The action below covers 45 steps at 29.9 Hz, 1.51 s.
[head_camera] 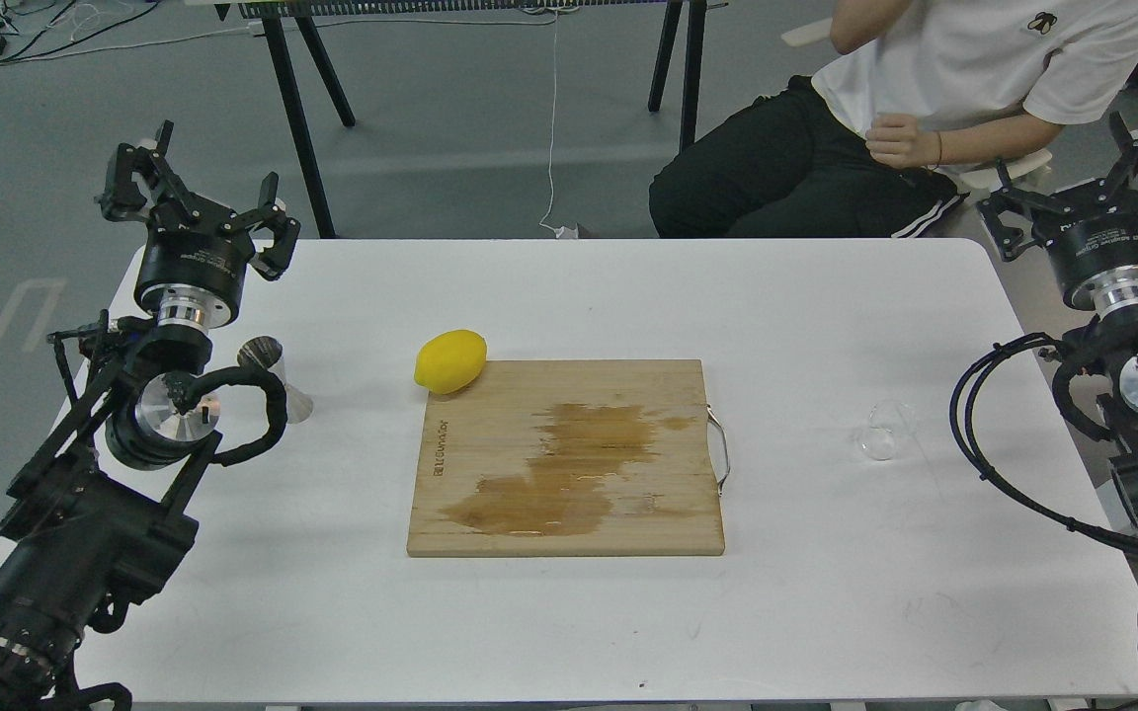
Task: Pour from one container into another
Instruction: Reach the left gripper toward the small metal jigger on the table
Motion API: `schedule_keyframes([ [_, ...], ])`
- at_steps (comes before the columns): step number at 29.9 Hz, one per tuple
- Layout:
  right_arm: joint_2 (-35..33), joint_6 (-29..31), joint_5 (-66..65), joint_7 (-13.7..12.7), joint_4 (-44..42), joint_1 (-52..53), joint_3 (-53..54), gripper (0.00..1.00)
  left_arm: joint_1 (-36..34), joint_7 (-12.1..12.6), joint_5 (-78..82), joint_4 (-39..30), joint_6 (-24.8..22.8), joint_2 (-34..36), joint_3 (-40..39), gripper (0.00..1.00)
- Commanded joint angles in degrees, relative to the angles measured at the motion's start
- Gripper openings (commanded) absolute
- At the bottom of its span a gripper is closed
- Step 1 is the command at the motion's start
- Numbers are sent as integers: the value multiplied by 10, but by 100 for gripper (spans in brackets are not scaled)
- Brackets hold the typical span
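The small clear glass cup (883, 433) stands on the white table (826, 612) to the right of the cutting board. The steel jigger (275, 378) stands upright at the table's left side, partly behind my left arm's cable. My left gripper (196, 193) is raised above the far left table corner, open and holding nothing, well behind the jigger. My right gripper (1083, 183) hovers off the far right corner, open and holding nothing, far behind the cup.
A wooden cutting board (566, 456) with a wet stain lies mid-table, a yellow lemon (450, 360) at its far left corner. A seated person (885, 118) is close behind the table's far right edge. Black table legs stand behind.
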Motion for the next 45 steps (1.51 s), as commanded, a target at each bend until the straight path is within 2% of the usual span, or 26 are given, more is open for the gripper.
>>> schedule_keyframes([
  [1, 0, 0, 0, 0, 1, -1, 0, 99, 2, 0, 0, -1, 3, 2, 2, 100],
  [6, 0, 0, 1, 0, 3, -5, -1, 99, 10, 1, -1, -24, 6, 5, -5, 100],
  [11, 0, 0, 2, 0, 6, -9, 0, 99, 53, 34, 10, -110, -18, 78, 9, 100],
  [13, -1, 0, 2, 0, 6, -9, 1, 99, 72, 38, 40, -152, -22, 111, 22, 100],
  [19, -2, 0, 2, 0, 7, -9, 1, 99, 165, 34, 228, -242, -17, 210, 36, 99],
  [23, -1, 0, 2, -1, 6, -9, 0, 99, 224, 26, 379, -262, -11, 228, 34, 99],
  [25, -1, 0, 2, 0, 6, -10, 0, 99, 241, 14, 451, -262, 16, 228, 35, 99],
  [29, -4, 0, 2, -1, 6, -12, 1, 99, 261, 8, 602, -258, 79, 227, 37, 95],
  [33, -8, 0, 2, -1, 6, -12, 1, 99, 264, 10, 749, -229, 108, 216, 40, 94],
  [36, -8, 0, 2, 0, 6, -12, 1, 99, 260, 12, 853, -191, 130, 210, 74, 94],
  [40, -8, 0, 2, 0, 5, -13, 1, 99, 248, 14, 964, -119, 191, 202, 122, 94],
  [42, -7, 0, 2, 0, 6, -16, 1, 99, 227, 14, 1009, -72, 225, 185, 149, 91],
  [45, -7, 0, 1, 1, 6, -16, 1, 99, 180, 14, 1051, 28, 281, 152, 177, 89],
])
